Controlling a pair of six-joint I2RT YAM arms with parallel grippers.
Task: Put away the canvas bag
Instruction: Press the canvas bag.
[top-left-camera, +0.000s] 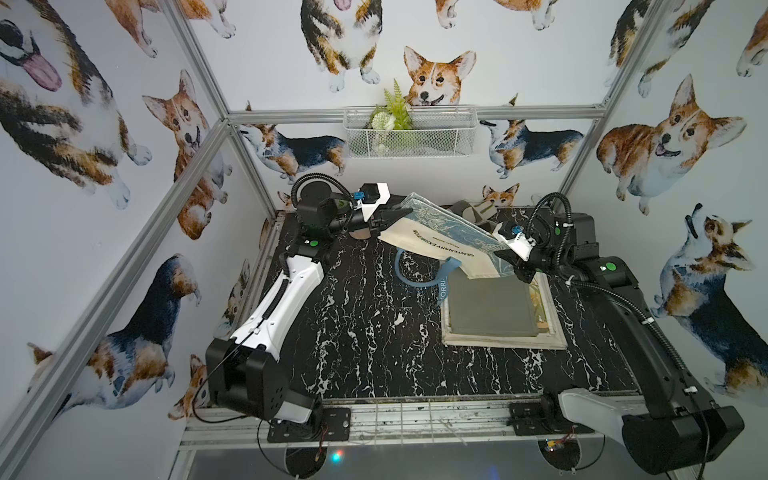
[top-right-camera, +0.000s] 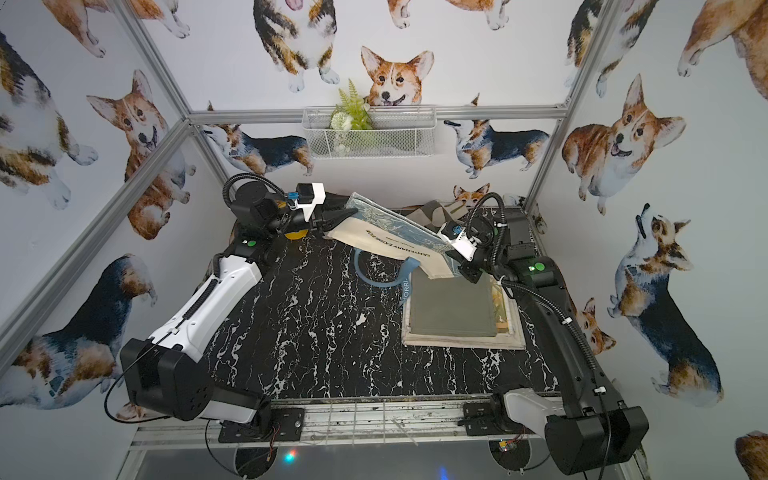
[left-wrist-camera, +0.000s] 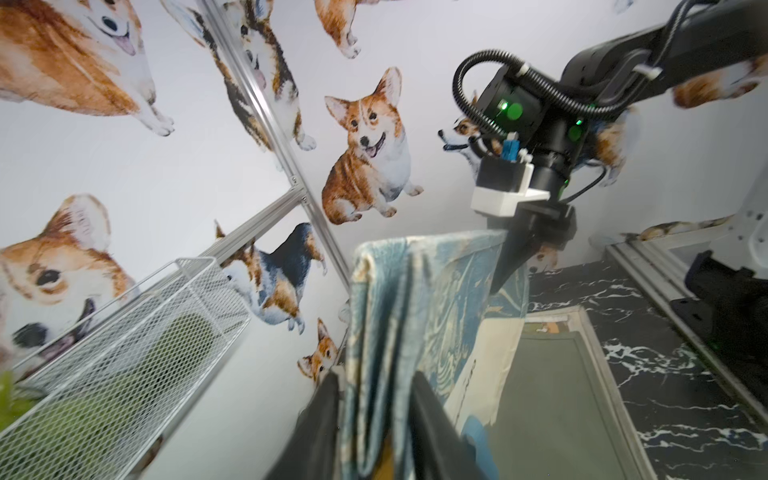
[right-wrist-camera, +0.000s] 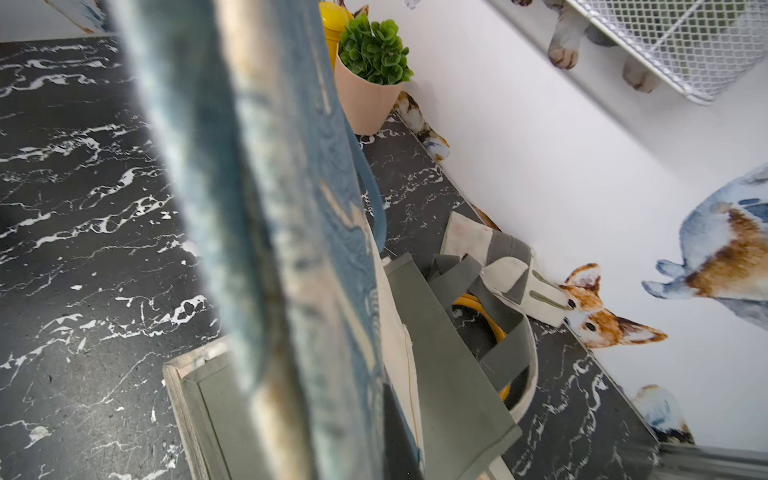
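Both arms are carrying the folded bag (top-left-camera: 440, 237) in the air, stretched between them so it's staying flat. It's tilting, low end over the stack (top-left-camera: 490, 307) of folded bags on the table (top-left-camera: 365, 324).

R gripper (top-left-camera: 506, 257) is pinching one corner, jaws tight on the cloth. L gripper (left-wrist-camera: 376, 399) is straddling the other end, jaws partway apart w/ cloth between; can't tell if it's pressing.

The strap (top-left-camera: 419, 274) is dangling free. Prob. heading for the stack.
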